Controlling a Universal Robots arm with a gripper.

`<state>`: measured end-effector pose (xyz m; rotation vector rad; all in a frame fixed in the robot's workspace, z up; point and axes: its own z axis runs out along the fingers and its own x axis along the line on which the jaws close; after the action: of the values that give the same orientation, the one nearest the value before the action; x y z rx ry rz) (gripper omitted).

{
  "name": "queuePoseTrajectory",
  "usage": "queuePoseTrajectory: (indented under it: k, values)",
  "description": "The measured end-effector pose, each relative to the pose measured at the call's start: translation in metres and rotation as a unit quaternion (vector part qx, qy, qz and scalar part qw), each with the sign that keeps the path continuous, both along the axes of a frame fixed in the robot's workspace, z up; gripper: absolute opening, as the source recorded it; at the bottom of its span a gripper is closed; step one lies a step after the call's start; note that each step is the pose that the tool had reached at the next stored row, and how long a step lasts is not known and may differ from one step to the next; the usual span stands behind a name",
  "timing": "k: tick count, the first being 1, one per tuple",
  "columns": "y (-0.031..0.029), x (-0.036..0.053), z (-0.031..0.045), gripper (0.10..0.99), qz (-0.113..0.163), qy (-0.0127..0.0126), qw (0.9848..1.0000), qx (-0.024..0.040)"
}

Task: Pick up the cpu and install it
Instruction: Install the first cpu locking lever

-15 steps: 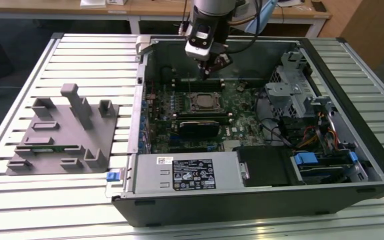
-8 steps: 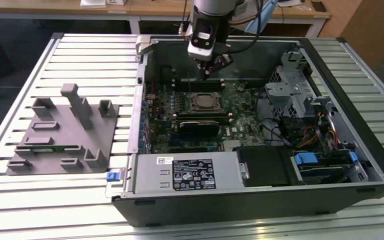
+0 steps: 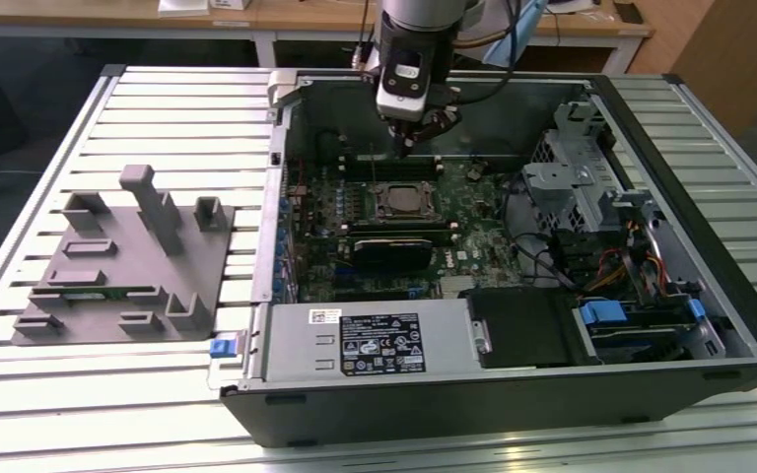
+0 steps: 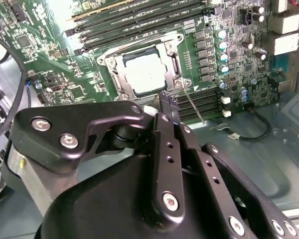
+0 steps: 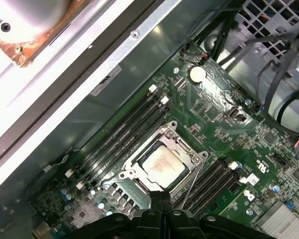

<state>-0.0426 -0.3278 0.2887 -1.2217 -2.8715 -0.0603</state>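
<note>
Black linkage arms of the pincer [image 4: 168,107] crowd the near field in the second wrist view; its two fingertips [image 4: 164,99] are pressed together, closed with nothing between them. Same closed tips appear in the first wrist view, pincer [image 5: 161,195] poised just above the socket's edge.

Cpu [image 4: 145,73] lies flat inside the motherboard socket [image 4: 109,62], silvery top facing up, ringed by the metal socket frame. In the first wrist view the cpu [image 5: 163,167] sits squarely within the frame, apart from the pincer tips, not touched. Thin metal retention lever [image 4: 193,103] stands angled beside the socket, not latched flat.

Exterior view: pincer [image 3: 408,146] hangs from the arm [image 3: 418,39] over the open computer case [image 3: 694,148], above the rear part of the green motherboard [image 3: 484,232]. Cpu [image 3: 405,202] shows as a pale square in the socket, just beyond the pincer toward the case's front. Dark memory slots [image 5: 124,132] run alongside the socket on two sides.

Case rests on a slatted metal bench [image 3: 169,108], open side up. Power supply [image 3: 372,340] with a labelled top occupies the case's front edge; drive cage [image 3: 589,158] and cable bundle [image 3: 615,266] fill the side toward the exterior view's right. Grey plastic fixture [image 3: 129,266] with upright blocks sits on the bench beside the case, toward the exterior view's left, well apart from the pincer.
</note>
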Motion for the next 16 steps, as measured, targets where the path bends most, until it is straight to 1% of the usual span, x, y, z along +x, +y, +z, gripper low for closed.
queuePoseTrajectory:
  k: [4, 6, 8, 10, 12, 14, 16]
  values:
    - [0.0, 0.0, 0.0, 0.106, 0.022, 0.0, 0.9998, 0.0]
    - [0.0, 0.0, 0.0, 0.106, 0.038, 0.0, 0.9993, 0.0]
    - [0.0, 0.0, -0.0001, 0.106, 0.055, 0.0, 0.9985, 0.0]
    - [0.0, 0.0, -0.0001, 0.106, 0.073, 0.0, 0.9973, 0.0001]
    - [0.0, 0.0, -0.0002, 0.106, 0.091, 0.0, 0.9958, 0.0]
    - [0.0, 0.0, -0.0003, 0.106, 0.109, 0.0, 0.994, 0.0001]
    - [0.0, 0.0, -0.0004, 0.106, 0.128, 0.0, 0.9918, 0.0]
